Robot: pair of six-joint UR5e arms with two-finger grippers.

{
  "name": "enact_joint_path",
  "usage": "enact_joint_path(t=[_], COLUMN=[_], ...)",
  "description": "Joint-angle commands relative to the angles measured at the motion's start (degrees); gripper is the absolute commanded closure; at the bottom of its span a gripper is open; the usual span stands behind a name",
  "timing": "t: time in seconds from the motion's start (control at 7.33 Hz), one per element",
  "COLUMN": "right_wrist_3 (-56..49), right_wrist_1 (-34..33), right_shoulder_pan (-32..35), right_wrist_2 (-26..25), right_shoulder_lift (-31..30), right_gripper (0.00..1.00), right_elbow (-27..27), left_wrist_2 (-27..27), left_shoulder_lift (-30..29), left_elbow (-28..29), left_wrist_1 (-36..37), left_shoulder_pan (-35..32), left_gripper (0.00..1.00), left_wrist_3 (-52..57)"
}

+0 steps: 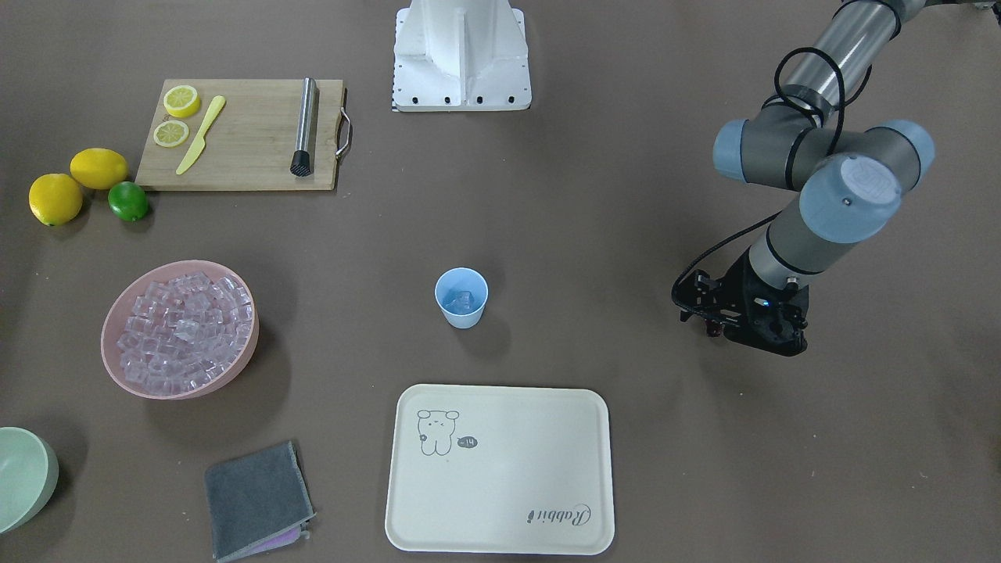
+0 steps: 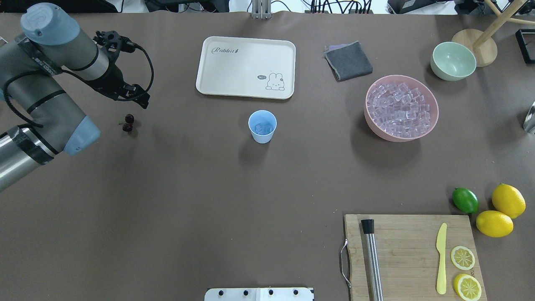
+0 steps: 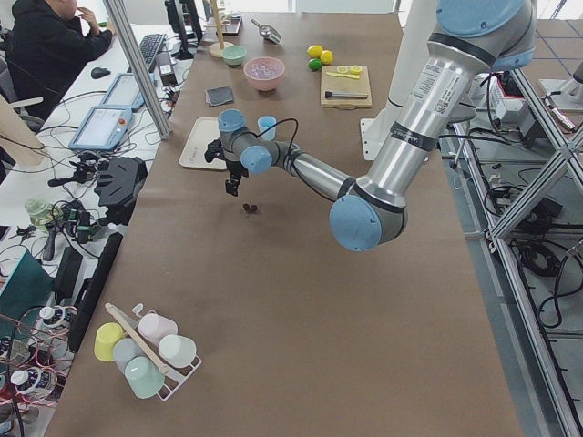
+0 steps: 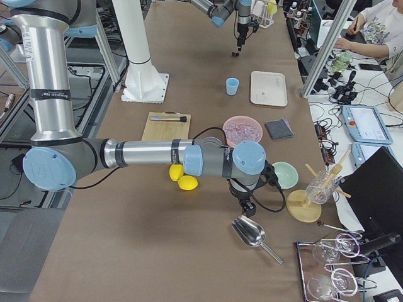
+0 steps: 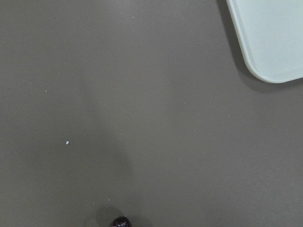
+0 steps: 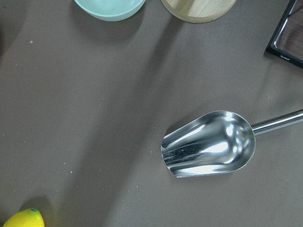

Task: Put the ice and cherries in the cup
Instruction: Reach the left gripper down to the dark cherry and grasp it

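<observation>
The cup (image 2: pixel 262 126) is standing upright on the brown table (image 2: pixel 200 188), and we can make out a bit of ice (image 2: pixel 263 128) sitting in the bottom of it. No cherries in there, though. The cherries (image 2: pixel 128 123) are lying loose on the table well off to the cup's left (robot's left, that is), with nothing touching them.

The left gripper (image 2: pixel 141 99) hangs in the air just beside the cherries, also far left of the cup. Its fingers are wide open. It doesn't look like it has hold of anything.

The rest of the ice is heaped in the pink bowl (image 2: pixel 401 139), well to the cup's right. A cream tray (image 2: pixel 234 71) lies just past the cup, on the side away from the robot.

The right gripper (image 4: pixel 245 206) is way out right of the cup, over a metal scoop (image 6: pixel 208 144) lying on the table. We only catch it from the side camera, but it's wide open.
</observation>
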Motion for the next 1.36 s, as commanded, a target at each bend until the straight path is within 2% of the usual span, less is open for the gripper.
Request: enact_joint_path(t=[0.0,0.27,0.68,0.95,1.09,1.23], right_wrist_3=[-0.11,-0.02,-0.28,-0.02,0.15,0.24], right_wrist_1=[0.01,0.10,0.10,3.85,6.84,8.43], right_shoulder_pan=[0.04,0.04,0.04,0.04,0.04,0.04], right_wrist_2=[0.11,0.19,0.11,0.11,0.19,0.19], right_shoulder_lift=[-0.42,-0.33,-1.12,-2.86,-4.97,-5.86], right_gripper=[0.01,0.01,0.01,0.01,0.01,0.01], right_elbow=[0.86,1.22,1.13,0.17,0.08,0.16], left_wrist_2=[1.32,1.76,2.99,2.99,3.08,3.08], left_shoulder_lift=[0.18,1.22,1.41,1.41,1.41,1.50], left_elbow=[0.97,2.73,4.58,4.49,4.76,4.76], left_wrist_1=[-1.52,-6.25,-6.45,-6.45,-6.28,-6.19], left_shoulder_pan=[1.85,3.18,3.09,3.27,3.27,3.27], left_gripper=[0.02,0.02,0.02,0.03,0.14,0.16], left_wrist_3=[-6.39,-8.34,-8.34,-8.26,-8.26,-8.26])
